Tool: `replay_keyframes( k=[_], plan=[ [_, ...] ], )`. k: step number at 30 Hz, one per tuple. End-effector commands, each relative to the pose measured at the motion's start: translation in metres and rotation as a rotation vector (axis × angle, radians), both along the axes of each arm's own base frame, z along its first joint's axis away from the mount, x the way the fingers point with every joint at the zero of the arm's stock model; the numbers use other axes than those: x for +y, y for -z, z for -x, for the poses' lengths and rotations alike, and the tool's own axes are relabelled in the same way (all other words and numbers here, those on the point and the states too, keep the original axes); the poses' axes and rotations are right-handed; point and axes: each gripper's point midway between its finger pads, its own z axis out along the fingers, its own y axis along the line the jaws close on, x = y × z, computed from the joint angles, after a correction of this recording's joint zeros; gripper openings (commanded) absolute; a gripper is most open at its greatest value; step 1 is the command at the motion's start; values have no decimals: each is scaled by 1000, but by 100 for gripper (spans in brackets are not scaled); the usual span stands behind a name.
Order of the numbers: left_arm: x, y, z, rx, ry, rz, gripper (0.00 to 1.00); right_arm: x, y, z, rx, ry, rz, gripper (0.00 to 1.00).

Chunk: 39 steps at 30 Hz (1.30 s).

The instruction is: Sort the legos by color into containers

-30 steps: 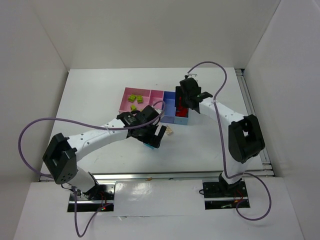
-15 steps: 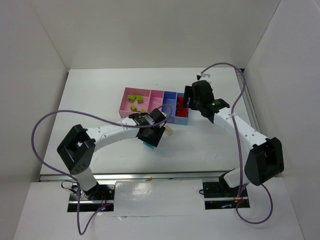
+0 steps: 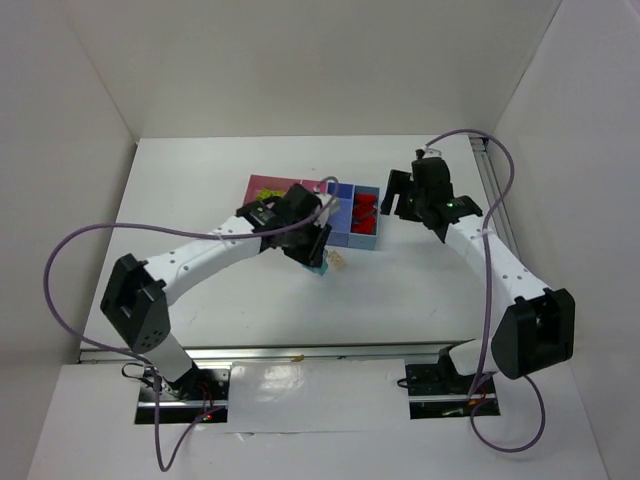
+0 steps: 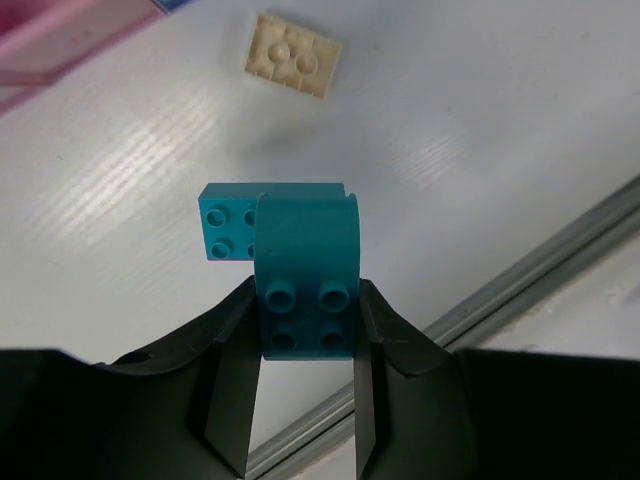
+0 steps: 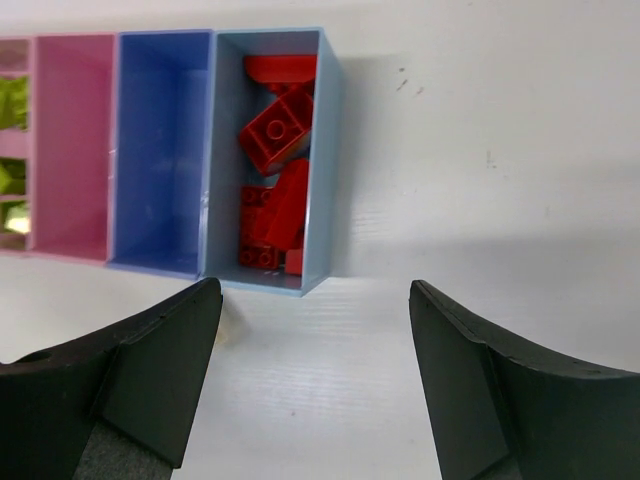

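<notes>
My left gripper [image 4: 305, 345] is shut on a cyan lego [image 4: 306, 270], a curved piece with a flat cyan brick [image 4: 225, 220] joined at its left. In the top view that gripper [image 3: 318, 258] hangs just in front of the tray [image 3: 262, 183]. A cream-white lego [image 4: 294, 55] lies on the table beyond it, also seen from above [image 3: 339, 262]. My right gripper [image 5: 315, 292] is open and holds nothing, right of the tray's end [image 3: 398, 200]. Red legos [image 5: 275, 170] fill the light blue compartment [image 5: 330, 150]. Lime green legos [image 5: 10, 100] show in a pink section.
The periwinkle blue compartment [image 5: 160, 150] and the pink one [image 5: 70, 140] beside it hold nothing. A metal rail [image 4: 540, 270] runs along the near table edge. White walls enclose the table on three sides. The left arm covers part of the tray from above.
The left gripper closed on the cyan lego and carried it back toward the tray. The right arm drew away from the red compartment to the right, still open.
</notes>
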Motion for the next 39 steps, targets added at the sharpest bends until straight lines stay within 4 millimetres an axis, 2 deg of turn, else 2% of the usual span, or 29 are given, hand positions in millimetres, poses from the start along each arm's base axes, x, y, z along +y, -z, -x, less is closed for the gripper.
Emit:
replay_keyframes(
  k=[1,2,3,4,6,7,8,9,10,11,12,15,18,22,23,24,26,27,28,29,31,32,33,35,36,38,39],
  plan=[
    [2,-72,-15,-80,58,217,0,9,-45,2,-58,-106,-169,83],
    [-7,-88,-16,-84,97,310,0,18,-51,7,-41,-157,-230,83],
    [-6,-105,-18,-112,108,368,0,21,-59,6,-42,-183,-258,83],
    [1,-111,-27,-119,88,411,0,19,-63,6,-40,-197,-285,83],
    [-5,-127,-29,-137,142,535,0,32,-74,14,-24,-275,-386,83],
    [0,-132,-36,-139,139,579,0,31,-88,12,-71,-295,-419,83],
    [-1,-137,-37,-146,171,622,0,35,-94,12,-82,-323,-454,84],
    [-8,-151,-32,-138,239,714,0,42,-102,17,-77,-364,-516,84],
    [-7,-148,-40,-119,242,739,0,44,-106,19,-79,-380,-544,84],
    [-8,-151,-40,-100,266,767,0,48,-103,19,-49,-383,-579,84],
    [-14,-163,-33,-82,339,814,0,51,-107,19,-40,-384,-602,84],
    [-16,-172,-37,-95,376,843,0,55,-110,17,-15,-331,-696,82],
    [-16,-173,-39,-107,380,846,0,68,-122,19,10,-358,-826,82],
    [-15,-175,-37,-146,417,792,0,76,-91,12,147,-323,-850,83],
    [-11,-170,-34,-127,409,763,0,79,-86,13,170,-323,-851,83],
    [-9,-174,-40,-180,419,731,0,79,-84,12,183,-317,-852,83],
    [-13,-173,-34,-204,457,689,0,87,-70,16,244,-325,-850,83],
    [-13,-177,-34,-258,506,659,0,87,-70,16,245,-325,-850,83],
    [-8,-171,-31,-248,499,624,0,92,-72,17,246,-341,-860,83],
    [-10,-172,-30,-265,514,606,0,92,-65,19,260,-329,-869,83],
    [-7,-171,-34,-310,527,546,0,97,-71,18,230,-350,-875,83],
    [-6,-167,-27,-286,531,517,0,97,-71,18,230,-350,-875,83],
    [-8,-158,-28,-266,538,492,0,100,-69,19,242,-359,-868,83],
    [-6,-155,-30,-287,535,446,0,104,-66,21,254,-379,-865,83],
    [-8,-147,-27,-258,534,427,0,109,-64,24,273,-397,-872,83],
    [-1,-149,-33,-280,508,382,0,115,-68,26,259,-427,-874,83],
    [0,-143,-31,-259,511,371,0,123,-63,29,270,-455,-876,83]
  ],
)
